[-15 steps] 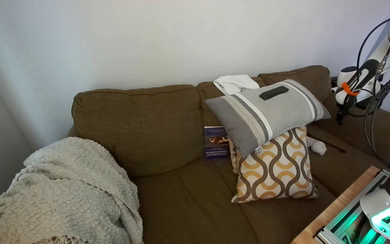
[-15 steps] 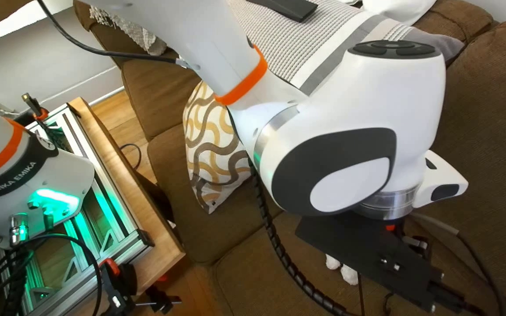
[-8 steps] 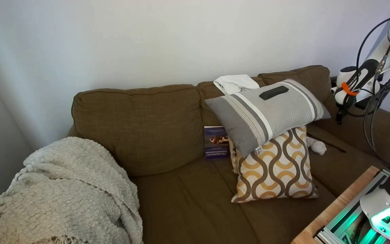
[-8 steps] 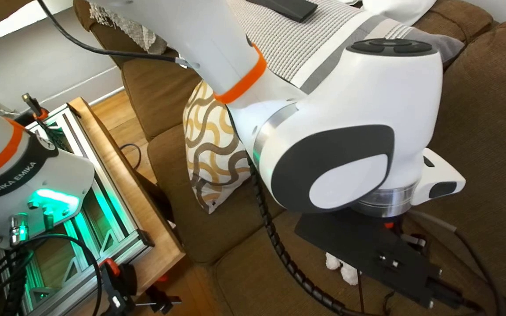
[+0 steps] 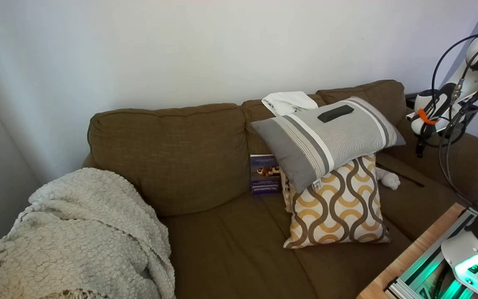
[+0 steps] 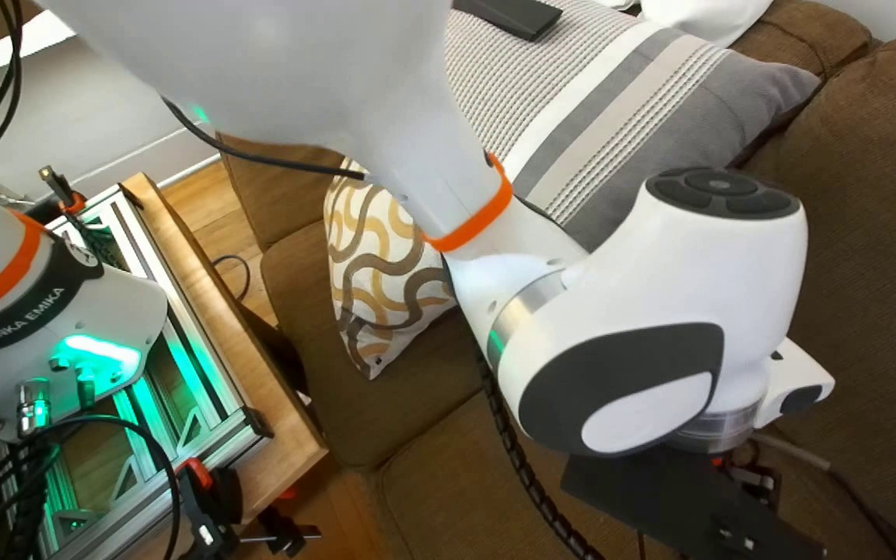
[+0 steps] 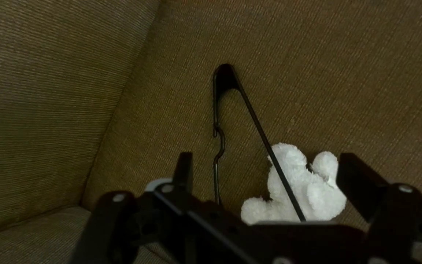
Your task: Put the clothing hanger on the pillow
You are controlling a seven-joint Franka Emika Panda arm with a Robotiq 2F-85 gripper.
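Brown woven-fabric sofa (image 5: 239, 249): seat is the worktop, backrest (image 5: 168, 153) along its back edge. White-and-black robot arm with orange rings (image 6: 650, 280), reaching over the seat's right end in an exterior view. Light wooden table (image 6: 288, 428) under the arm's base, one corner near the seat's front edge. Cream nubbly blanket (image 5: 85, 232) heaped over the sofa's left end.

Large grey pillow with broad pale stripes (image 5: 347, 137), tilted, lying across the top of a smaller white cushion with brown-and-yellow trellis pattern (image 5: 338, 207), which leans up from the seat. Folded white cloth (image 5: 288, 102) on top of the backrest, just behind the pillow.

Thin black slim-armed clothing hanger (image 7: 263, 137): lying on the seat toward the right end, part hidden behind the trellis cushion in an exterior view; lower ends cut off by the gripper in the wrist view.

Blue-purple book (image 5: 265, 176) propped on the backrest at the seat's back edge. Black two-finger gripper (image 7: 266, 161): fingers wide apart, one hanger arm showing through the gap; height above it, cannot tell. Dark flat oblong object (image 5: 335, 113) on the pillow. Small white fluffy plush (image 7: 302, 179) on the seat, crossed by that hanger arm.
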